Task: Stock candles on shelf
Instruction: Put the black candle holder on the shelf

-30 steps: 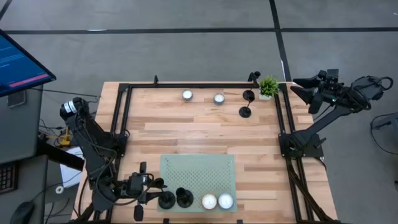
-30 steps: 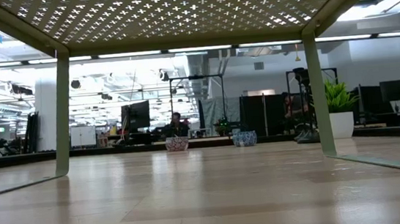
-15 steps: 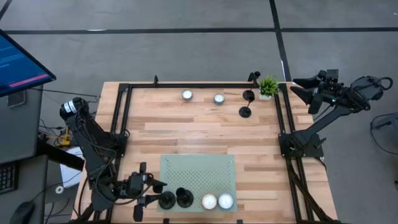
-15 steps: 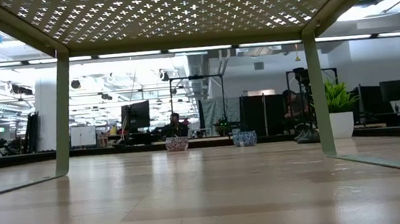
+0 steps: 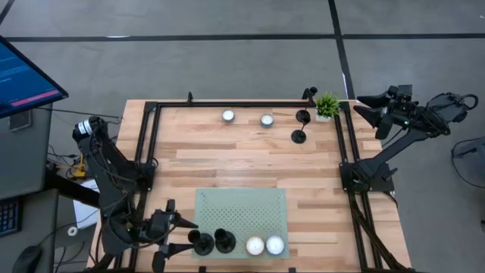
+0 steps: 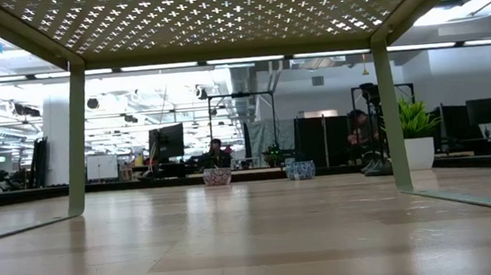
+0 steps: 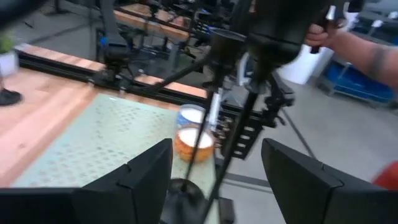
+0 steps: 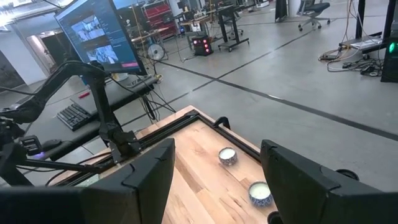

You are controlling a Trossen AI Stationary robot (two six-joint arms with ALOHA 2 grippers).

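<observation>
Left gripper (image 5: pixel 180 236) backed off shelf (image 5: pixel 241 208) edge since earlier frame, fingers now apart, empty. Right gripper (image 5: pixel 365 111) parked off table's far right corner, jaws apart, empty. 2 candles (image 5: pixel 264 245) on shelf near edge, 2 more (image 5: pixel 247 117) at far side of table. Prob. light, rigid, thin foil cups, slippery; pinch across rim, gently.

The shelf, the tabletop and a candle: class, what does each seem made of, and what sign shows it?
The shelf: probably painted sheet metal, matt pale green; an even grid of small holes, thin legs in the low view.
The tabletop: light wood; plank seams and grain.
A candle: likely white wax in a thin metal cup; silvery rim.
</observation>
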